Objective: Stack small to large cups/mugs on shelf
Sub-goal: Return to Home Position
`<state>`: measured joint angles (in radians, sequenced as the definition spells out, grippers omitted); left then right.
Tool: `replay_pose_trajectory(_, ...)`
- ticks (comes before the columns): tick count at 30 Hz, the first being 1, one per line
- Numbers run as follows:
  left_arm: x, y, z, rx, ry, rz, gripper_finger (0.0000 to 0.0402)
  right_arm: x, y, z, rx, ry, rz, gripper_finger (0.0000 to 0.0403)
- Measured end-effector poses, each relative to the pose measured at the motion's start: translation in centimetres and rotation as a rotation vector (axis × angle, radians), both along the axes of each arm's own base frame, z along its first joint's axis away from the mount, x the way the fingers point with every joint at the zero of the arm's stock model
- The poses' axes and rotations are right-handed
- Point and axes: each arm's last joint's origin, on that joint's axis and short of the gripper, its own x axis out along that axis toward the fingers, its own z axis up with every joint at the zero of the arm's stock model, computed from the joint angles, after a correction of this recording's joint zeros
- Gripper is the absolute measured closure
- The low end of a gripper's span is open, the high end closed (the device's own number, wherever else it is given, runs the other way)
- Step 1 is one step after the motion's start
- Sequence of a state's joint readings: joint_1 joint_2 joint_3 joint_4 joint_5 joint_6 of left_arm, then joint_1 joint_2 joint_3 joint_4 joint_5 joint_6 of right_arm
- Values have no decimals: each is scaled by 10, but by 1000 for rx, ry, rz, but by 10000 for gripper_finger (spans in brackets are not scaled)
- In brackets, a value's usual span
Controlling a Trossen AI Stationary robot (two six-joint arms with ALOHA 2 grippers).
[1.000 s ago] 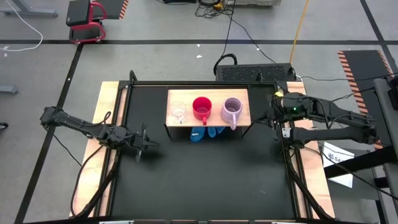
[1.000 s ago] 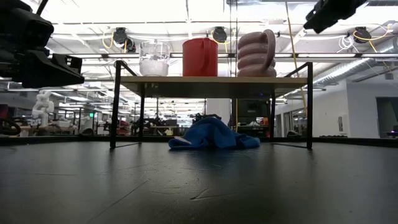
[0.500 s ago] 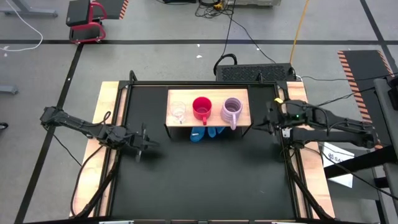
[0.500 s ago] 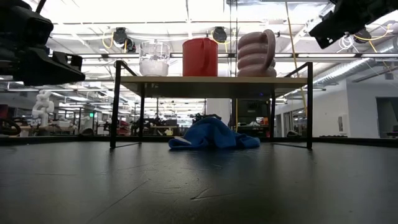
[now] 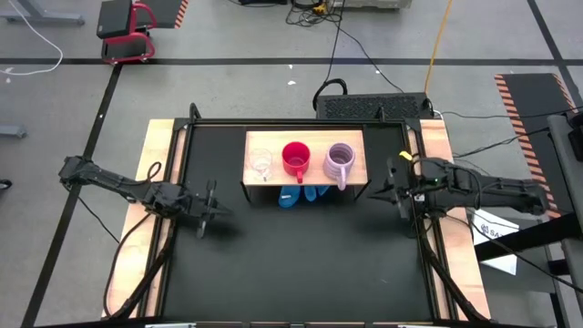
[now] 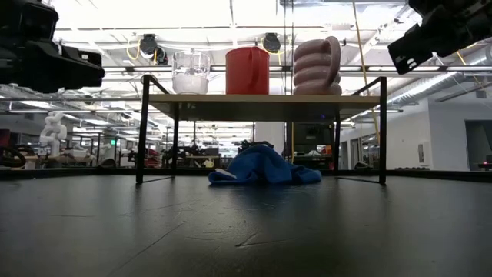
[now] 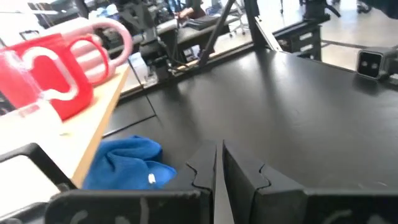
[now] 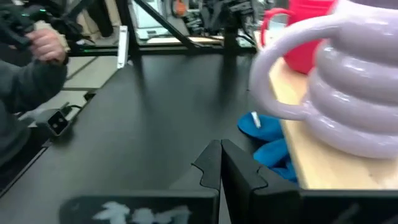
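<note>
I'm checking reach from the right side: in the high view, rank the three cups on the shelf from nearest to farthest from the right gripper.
1. Lilac mug, right end of the shelf, closest to the right gripper.
2. Red mug, middle.
3. Clear glass cup, left end, farthest.
The left gripper waits over the table's left side.

Left tool [image 5: 213, 210], right tool [image 5: 381, 189]: both closed.

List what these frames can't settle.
- Lilac mug: right wrist view, cut off by the picture's edge.
- Blue cloth: high view, mostly hidden under the shelf board.
- Glass cup: high view, too small to show contents.
- Right gripper, left gripper: low view, cut off at edges.
</note>
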<state>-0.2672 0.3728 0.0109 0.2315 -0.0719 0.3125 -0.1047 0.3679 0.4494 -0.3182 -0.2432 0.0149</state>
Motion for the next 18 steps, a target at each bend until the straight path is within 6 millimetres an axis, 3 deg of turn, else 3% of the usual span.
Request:
replay_pose_trajectory(10,0,1,1,-10,-8,32,371,0,10,-11,9,-35,85,403)
replay_pose_trajectory(18,0,1,1,-12,-12,33,371,3,15,-32,42,-73,115,403)
